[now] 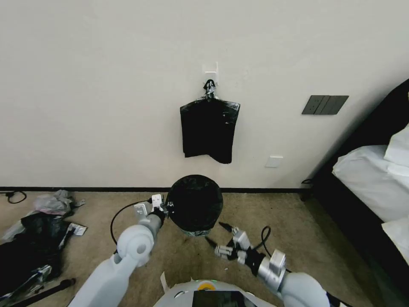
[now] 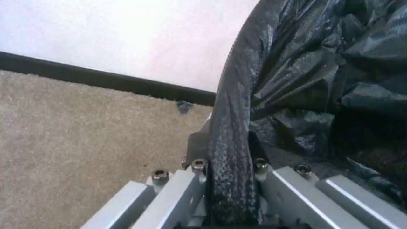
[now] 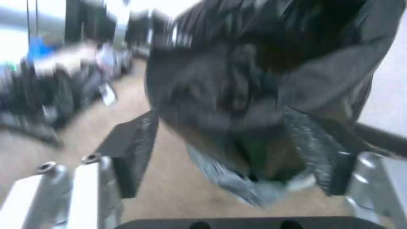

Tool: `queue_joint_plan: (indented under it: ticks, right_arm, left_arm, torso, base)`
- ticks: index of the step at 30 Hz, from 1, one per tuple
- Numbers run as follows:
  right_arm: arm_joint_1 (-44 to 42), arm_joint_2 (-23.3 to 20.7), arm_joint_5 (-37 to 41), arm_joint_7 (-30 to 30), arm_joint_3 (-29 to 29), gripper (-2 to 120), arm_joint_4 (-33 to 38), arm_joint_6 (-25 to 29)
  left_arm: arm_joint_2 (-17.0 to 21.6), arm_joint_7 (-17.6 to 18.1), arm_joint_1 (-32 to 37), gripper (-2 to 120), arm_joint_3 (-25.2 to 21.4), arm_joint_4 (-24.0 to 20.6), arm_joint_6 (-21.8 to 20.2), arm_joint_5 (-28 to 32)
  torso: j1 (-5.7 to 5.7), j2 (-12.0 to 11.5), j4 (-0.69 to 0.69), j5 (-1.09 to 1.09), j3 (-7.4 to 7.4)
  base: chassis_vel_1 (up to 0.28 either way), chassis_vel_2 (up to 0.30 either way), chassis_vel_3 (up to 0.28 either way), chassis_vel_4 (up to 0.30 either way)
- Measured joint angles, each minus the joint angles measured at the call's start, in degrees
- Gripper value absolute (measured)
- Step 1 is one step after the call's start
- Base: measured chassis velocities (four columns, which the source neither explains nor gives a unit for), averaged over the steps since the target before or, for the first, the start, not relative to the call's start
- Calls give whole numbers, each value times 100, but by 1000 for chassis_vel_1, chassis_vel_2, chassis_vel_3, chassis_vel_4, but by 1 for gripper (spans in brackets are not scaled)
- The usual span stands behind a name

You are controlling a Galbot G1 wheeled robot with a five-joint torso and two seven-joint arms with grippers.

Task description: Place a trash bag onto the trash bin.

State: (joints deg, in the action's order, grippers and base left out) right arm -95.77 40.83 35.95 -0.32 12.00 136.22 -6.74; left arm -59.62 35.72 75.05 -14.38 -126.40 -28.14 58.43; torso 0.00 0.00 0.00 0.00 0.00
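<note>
Litter heap (image 1: 36, 238) is lying on the carpet (image 1: 298, 230) at far left, well apart from the bin.

Left gripper (image 1: 167, 209) is being held at the left side of the bin's top. In the left wrist view, the pads (image 2: 231, 178) are being pressed together on the bag-covered rim, so the left gripper (image 2: 231, 165) is clamped on the trash bag (image 2: 322, 79) edge.

Trash bag (image 1: 194, 203) is being seen draped over the trash bin, covering its mouth and upper sides; the bin's lower part is showing below the plastic, standing on the carpet just in front of the wall (image 1: 106, 106). A flat sheaf of black bags (image 1: 208, 130) is hanging from a hook (image 1: 210, 70) on the wall above.

Right gripper (image 1: 218, 233) is being held just right of and nearer than the bin, fingers spread wide, nothing gripped. In the right wrist view, the right gripper (image 3: 229, 152) fingers (image 3: 135, 143) are seen apart from the trash bag (image 3: 254, 79); view is blurred.

Bed (image 1: 375, 179) is at far right.
</note>
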Motion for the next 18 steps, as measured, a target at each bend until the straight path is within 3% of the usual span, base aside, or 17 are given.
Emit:
queue_joint_plan:
  ticks: [3,4,8,9,13,18]
  right_arm:
    - [412,-42,1143,590,120,57,443,-786]
    - [412,-42,1143,590,120,57,443,-786]
    - [1141,-205,1664,1361,68,38,644,-1935]
    - [1141,-205,1664,1361,68,38,644,-1935]
    - [2342,-263,1862,1900,-555,20,488,-2880]
    - [3365,-141,2020,2412,-1411,5,126,-3406]
  left_arm:
    - [-46,17,76,1,219,-78,49,-344]
    - [-46,17,76,1,219,-78,49,-344]
    - [-155,133,120,1,581,-115,87,-676]
    - [-155,133,120,1,581,-115,87,-676]
    - [-276,219,102,1,912,-76,159,-1167]
    - [-366,342,61,1,1110,-39,161,-1517]
  torso:
    - [0,0,0,0,0]
    - [0,0,0,0,0]
    - [0,0,-1,-1,0]
    - [0,0,-1,-1,0]
    - [0,0,1,0,0]
    - [0,0,0,-1,1]
  base:
    - [0,0,0,0]
    - [0,0,0,0]
    - [0,0,0,0]
    - [0,0,0,0]
    - [0,0,0,0]
    - [0,0,0,0]
